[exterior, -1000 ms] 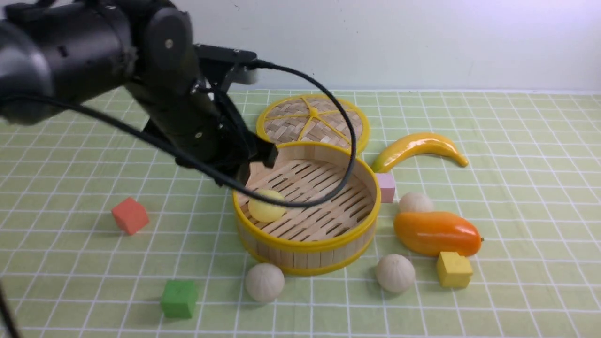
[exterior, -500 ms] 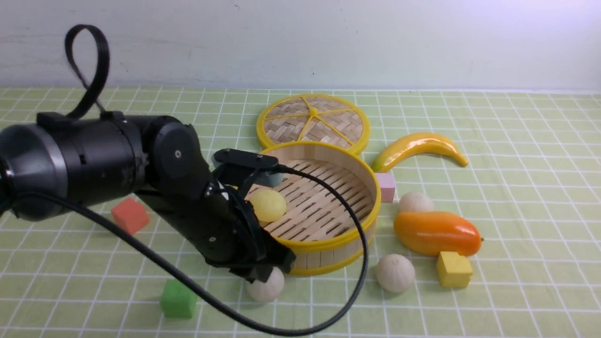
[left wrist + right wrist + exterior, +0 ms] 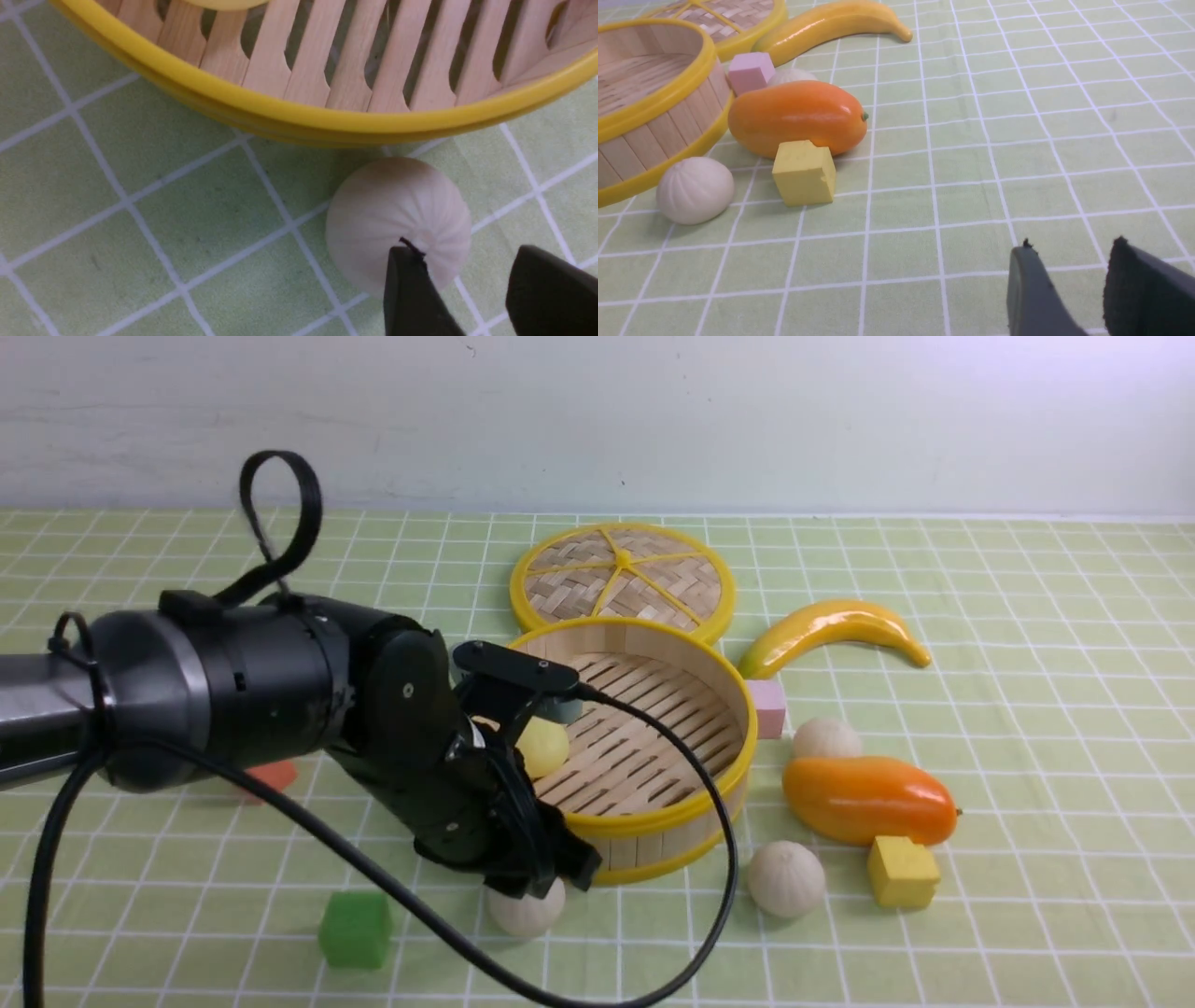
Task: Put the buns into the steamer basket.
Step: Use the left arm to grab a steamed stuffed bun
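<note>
The steamer basket (image 3: 653, 817) stands mid-table with the smooth yellow bun (image 3: 547, 747) lying in it. One pleated cream bun (image 3: 527, 910) lies on the cloth just in front of the basket. My left gripper (image 3: 549, 885) is low over it and open. In the left wrist view one finger overlaps this bun (image 3: 397, 214), which sits mostly to one side of the gripper (image 3: 472, 266), next to the basket rim (image 3: 299, 116). Two more cream buns (image 3: 786, 879) (image 3: 827, 738) lie right of the basket. My right gripper (image 3: 1069, 261) is open and empty above bare cloth.
The woven lid (image 3: 623, 577) lies behind the basket. An orange mango (image 3: 868, 799), a banana (image 3: 831, 627), a pink cube (image 3: 767, 707) and a yellow cube (image 3: 902, 871) are on the right. A green cube (image 3: 355, 929) and a red cube (image 3: 271, 775) are on the left.
My left arm has swung from above the basket's back edge down to its front, lowering onto the cream bun there. The yellow bun stays in the basket.
</note>
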{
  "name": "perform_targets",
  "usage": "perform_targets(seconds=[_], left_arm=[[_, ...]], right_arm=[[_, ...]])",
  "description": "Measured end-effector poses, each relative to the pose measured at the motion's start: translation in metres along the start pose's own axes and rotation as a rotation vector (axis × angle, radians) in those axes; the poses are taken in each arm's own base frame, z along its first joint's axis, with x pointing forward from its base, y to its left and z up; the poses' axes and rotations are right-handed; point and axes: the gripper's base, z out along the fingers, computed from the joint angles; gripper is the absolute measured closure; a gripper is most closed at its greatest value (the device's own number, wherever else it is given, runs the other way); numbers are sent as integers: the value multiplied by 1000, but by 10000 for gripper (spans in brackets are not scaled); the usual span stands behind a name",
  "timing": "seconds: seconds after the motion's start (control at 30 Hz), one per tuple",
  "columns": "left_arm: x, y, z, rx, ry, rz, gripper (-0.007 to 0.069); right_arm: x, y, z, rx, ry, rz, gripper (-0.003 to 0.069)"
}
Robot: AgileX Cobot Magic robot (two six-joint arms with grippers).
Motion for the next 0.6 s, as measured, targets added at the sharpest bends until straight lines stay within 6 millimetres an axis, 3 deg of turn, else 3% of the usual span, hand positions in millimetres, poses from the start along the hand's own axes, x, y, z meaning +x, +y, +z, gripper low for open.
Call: perform_targets(seconds=[0.2,0.33,0.6], left_arm=[[2,1,14,-3,24,-2,334],[0,2,18,-7,5,2,376],[1,4,28,-23,13,22,599]], right_arm=[[0,0,0,0,0,0,418],[0,0,0,0,0,0,418],[0,0,0,0,0,0,418]])
